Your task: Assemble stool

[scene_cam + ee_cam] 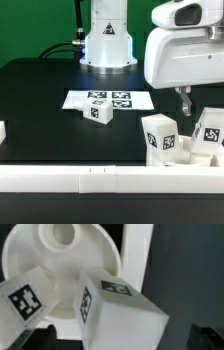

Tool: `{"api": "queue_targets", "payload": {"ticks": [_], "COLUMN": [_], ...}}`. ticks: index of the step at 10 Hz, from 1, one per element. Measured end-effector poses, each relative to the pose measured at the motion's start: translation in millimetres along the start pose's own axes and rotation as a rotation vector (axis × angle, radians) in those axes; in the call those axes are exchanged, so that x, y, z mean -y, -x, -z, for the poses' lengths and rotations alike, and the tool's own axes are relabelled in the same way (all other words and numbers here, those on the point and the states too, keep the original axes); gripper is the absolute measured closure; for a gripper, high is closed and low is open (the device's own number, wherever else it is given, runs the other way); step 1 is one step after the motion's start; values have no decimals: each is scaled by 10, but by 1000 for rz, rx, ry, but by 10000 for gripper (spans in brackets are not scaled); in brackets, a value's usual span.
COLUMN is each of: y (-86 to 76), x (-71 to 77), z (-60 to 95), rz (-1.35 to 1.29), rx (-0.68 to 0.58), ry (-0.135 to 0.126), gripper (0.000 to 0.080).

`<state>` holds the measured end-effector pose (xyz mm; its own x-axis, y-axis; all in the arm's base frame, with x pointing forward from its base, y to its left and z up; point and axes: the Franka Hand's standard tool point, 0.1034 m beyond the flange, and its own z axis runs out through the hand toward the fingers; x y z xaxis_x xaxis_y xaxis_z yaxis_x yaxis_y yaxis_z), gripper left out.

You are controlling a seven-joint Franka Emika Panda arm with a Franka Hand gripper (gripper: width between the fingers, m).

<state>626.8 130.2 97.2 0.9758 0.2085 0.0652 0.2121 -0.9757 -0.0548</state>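
The wrist view looks down on the stool's round white seat (95, 258), which has an oval hole near its far rim. Two blocky white legs with black-and-white tags stand on it, one (25, 300) to the side and one (125, 314) straight under the camera. My gripper (122, 340) is open. Its dark fingertips (36, 339) stand on either side of that middle leg with gaps showing, touching nothing. In the exterior view my gripper (186, 108) hangs at the right, just above two tagged legs (160, 136) (211, 131). A third leg (98, 112) lies loose by the marker board.
The marker board (112, 99) lies flat in front of the robot's base (107, 40). A long white rail (100, 180) runs along the table's front edge, hiding the seat's lower part. A small white piece (3, 130) sits at the exterior view's left edge.
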Motion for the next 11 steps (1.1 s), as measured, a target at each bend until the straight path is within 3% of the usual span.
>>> {"api": "queue_targets", "payload": {"ticks": [2,4,6,9,11], "y": [-18,17,20,-5,-17], "x": [17,5,-23,2,-20], "z": [-11,-45,-49,-248,-258], "rz": [373,649,725,1143,1119], "rx": [-17,-5,0,60,62], "ry": [41,54,59,117,125], "gripper": [150,150,150,150,180]}}
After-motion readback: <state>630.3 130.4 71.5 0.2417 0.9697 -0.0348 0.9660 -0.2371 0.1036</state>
